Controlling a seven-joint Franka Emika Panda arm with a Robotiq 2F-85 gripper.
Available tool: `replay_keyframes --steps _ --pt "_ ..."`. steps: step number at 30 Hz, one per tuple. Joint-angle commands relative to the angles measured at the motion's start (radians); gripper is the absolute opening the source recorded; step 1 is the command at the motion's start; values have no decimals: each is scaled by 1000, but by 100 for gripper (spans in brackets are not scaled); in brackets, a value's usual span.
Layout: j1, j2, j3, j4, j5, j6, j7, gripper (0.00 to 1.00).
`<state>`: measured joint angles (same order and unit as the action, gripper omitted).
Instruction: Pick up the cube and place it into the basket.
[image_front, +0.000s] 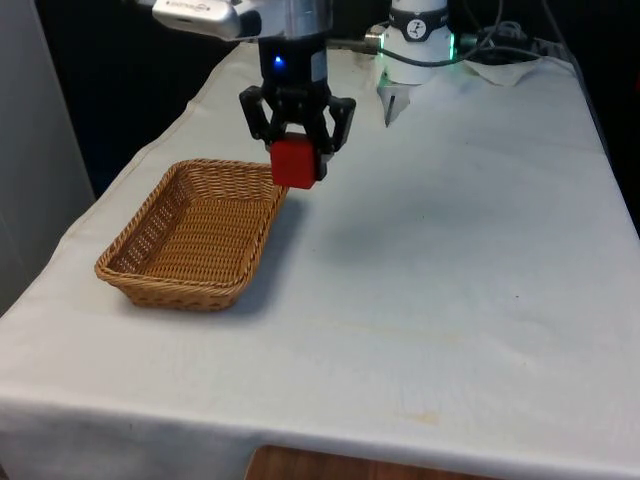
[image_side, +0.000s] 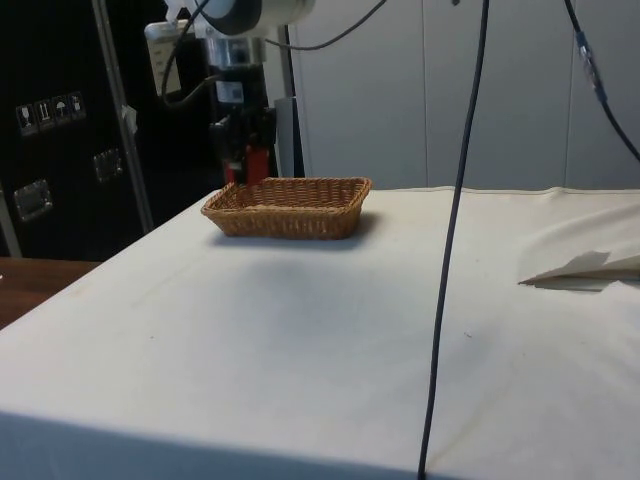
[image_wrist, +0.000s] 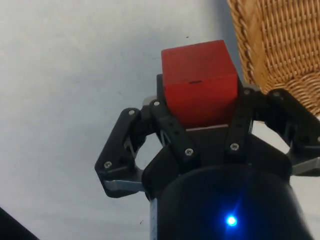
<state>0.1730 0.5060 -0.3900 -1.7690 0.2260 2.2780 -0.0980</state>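
Table: we've got a white cloth (image_front: 450, 260) over it, a bit rumpled.
Basket: our wicker basket (image_front: 190, 235) sits on the cloth, nothing inside that we can see.
Gripper: the gripper (image_front: 296, 140) is clamped on the cube, hanging in the air right by the basket's far corner.
Cube: the red cube (image_front: 295, 162) is off the cloth, just outside the basket rim; we see that in the wrist view (image_wrist: 200, 80) too.

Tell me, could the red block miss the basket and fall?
Maybe. The red cube, held by the black gripper, hangs by the brown wicker basket's rim, not over its middle. Let go now, it might hit the rim and tumble onto the white tablecloth. Going lower here, the fingers might bump the rim and push the basket.
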Motion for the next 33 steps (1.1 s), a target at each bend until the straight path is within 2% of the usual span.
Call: replay_keyframes --steps 1,6,7,8,15,16,17,21,23,24,25,30,32,33 --pt "-10 -1 3 3 16 -8 -18 0" --pt "-15 3 -13 4 42 -11 -49 0" --pt "-8 3 -18 0 33 -2 -41 0" --pt "-16 4 -16 5 44 -11 -52 0" --pt "-21 9 -34 8 48 -15 -60 0" --pt "-14 6 -38 0 43 -3 -54 0" --pt "-21 10 -37 8 48 -16 -60 0" --pt "-23 14 -51 10 45 -23 -62 0" --pt "-23 17 -58 13 45 -27 -63 0" --pt "-15 11 -61 3 43 -13 -59 0" --pt "-23 18 -62 14 45 -29 -64 0" --pt "-25 32 -84 28 47 -45 -69 0" --pt "-25 37 -92 32 47 -50 -71 0" --pt "-17 32 -93 23 43 -36 -64 0"
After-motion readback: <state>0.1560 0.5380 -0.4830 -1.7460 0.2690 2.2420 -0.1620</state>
